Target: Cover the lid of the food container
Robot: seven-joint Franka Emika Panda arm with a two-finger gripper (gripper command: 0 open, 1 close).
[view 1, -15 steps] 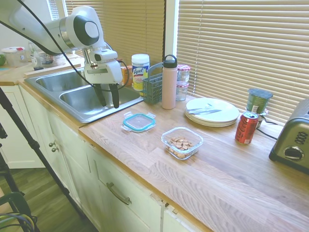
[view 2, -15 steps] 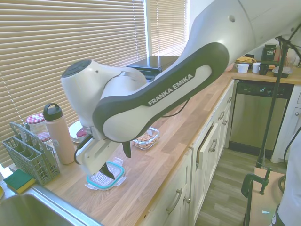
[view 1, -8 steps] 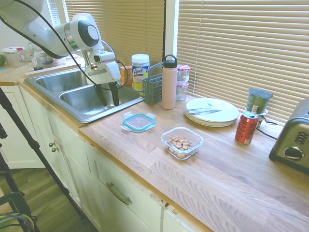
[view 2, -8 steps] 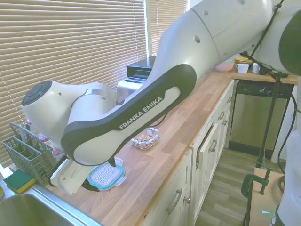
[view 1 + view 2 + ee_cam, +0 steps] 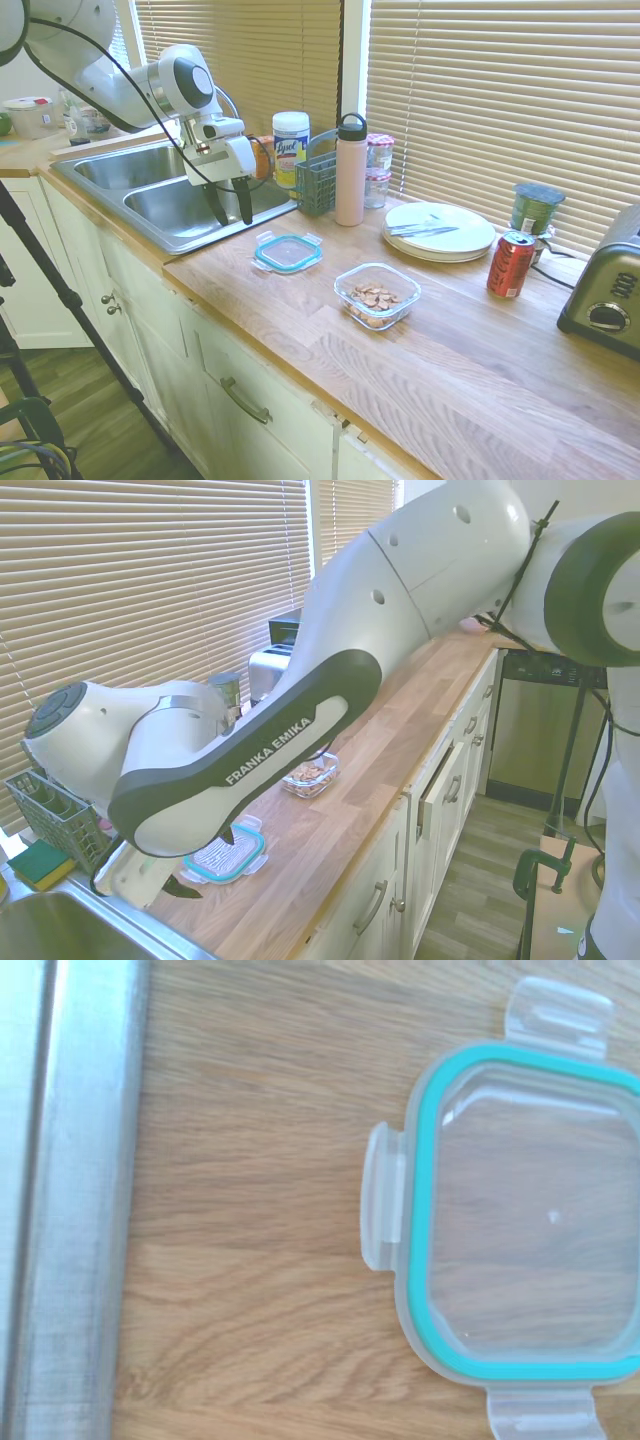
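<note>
The lid [image 5: 288, 251], clear with a teal rim and clip tabs, lies flat on the wooden counter [image 5: 300, 320] just right of the sink; it also shows as the lid [image 5: 225, 853] and, up close, the lid [image 5: 530, 1220]. The food container [image 5: 377, 294], a clear tub holding brown pieces, stands uncovered further right, seen from the other side as the food container [image 5: 310, 774]. My gripper [image 5: 232, 206] hangs open above the sink's right rim, left of and behind the lid, with nothing between its fingers.
A steel double sink [image 5: 170, 190] lies left of the lid, its rim [image 5: 70, 1200] close by. Behind stand a Lysol tub [image 5: 291, 148], a blue caddy [image 5: 316, 180], a pink bottle [image 5: 351, 170] and jars [image 5: 379, 170]. A white plate [image 5: 438, 230], red can [image 5: 511, 264] and toaster [image 5: 610, 295] sit right.
The arm's upper links have swung back to the left and the hand has sunk and shifted slightly. The gripper stays open near the sink rim; lid and container have not moved.
</note>
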